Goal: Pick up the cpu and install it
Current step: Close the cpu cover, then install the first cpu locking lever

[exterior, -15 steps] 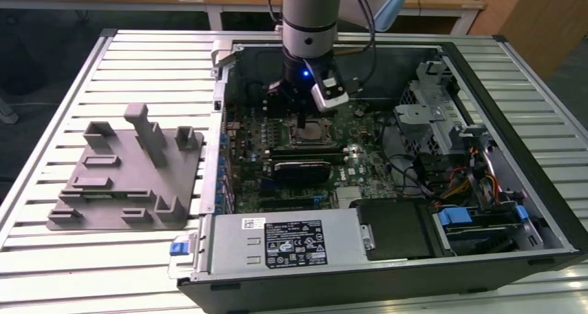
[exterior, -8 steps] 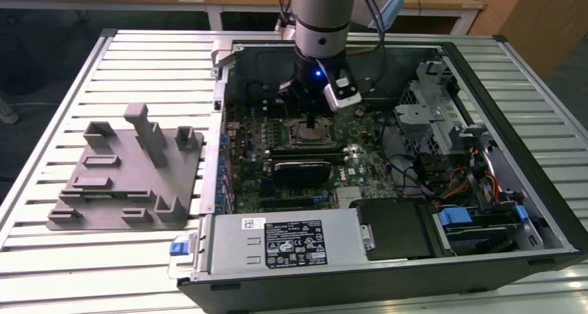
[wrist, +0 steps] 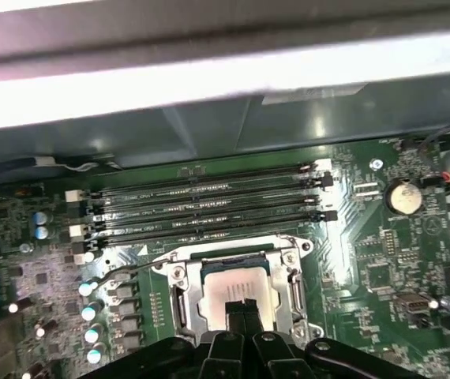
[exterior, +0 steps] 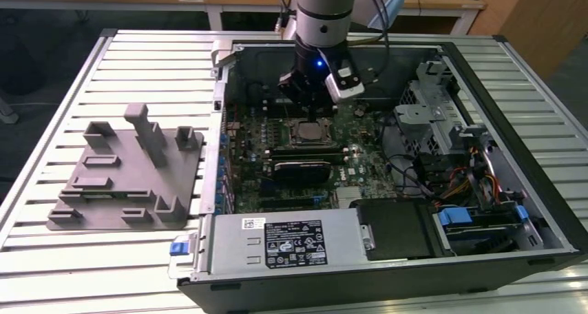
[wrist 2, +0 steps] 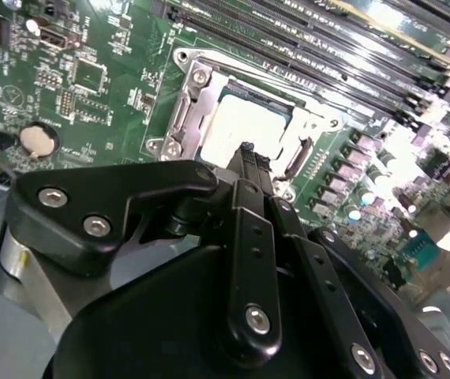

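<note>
Slatted metal table (exterior: 55,259) carries 1 open computer case (exterior: 368,286). Gripper (wrist: 241,308) fingers are pressed together directly over the cpu (wrist: 223,286), which lies seated in the motherboard socket (wrist: 179,304).

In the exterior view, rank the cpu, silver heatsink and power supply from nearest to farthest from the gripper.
1. cpu, in the socket just below the gripper.
2. silver heatsink, mid-board.
3. power supply, at the case's near edge.
</note>
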You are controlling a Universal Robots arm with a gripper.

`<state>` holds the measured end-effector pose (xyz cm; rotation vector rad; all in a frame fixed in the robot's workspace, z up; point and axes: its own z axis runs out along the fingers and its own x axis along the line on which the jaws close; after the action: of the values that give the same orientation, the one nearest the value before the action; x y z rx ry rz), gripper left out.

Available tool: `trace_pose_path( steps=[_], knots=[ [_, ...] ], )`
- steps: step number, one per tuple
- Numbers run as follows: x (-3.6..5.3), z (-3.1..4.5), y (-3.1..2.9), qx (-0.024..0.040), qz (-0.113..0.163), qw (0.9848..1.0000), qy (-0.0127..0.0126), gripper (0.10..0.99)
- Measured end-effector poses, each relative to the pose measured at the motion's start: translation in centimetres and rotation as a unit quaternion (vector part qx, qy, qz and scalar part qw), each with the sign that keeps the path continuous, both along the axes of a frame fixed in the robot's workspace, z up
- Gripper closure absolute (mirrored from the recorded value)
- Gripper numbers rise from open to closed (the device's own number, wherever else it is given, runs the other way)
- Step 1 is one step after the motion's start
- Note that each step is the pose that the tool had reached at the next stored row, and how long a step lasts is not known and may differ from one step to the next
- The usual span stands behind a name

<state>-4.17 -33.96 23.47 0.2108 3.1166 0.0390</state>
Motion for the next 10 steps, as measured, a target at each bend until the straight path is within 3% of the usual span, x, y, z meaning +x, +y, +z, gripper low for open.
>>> trace_pose_path(
  steps=[10],
  knots=[
    [0.00,0.23,0.00,0.0000,0.000,1.0000,0.0000,0.980]
  ],
)
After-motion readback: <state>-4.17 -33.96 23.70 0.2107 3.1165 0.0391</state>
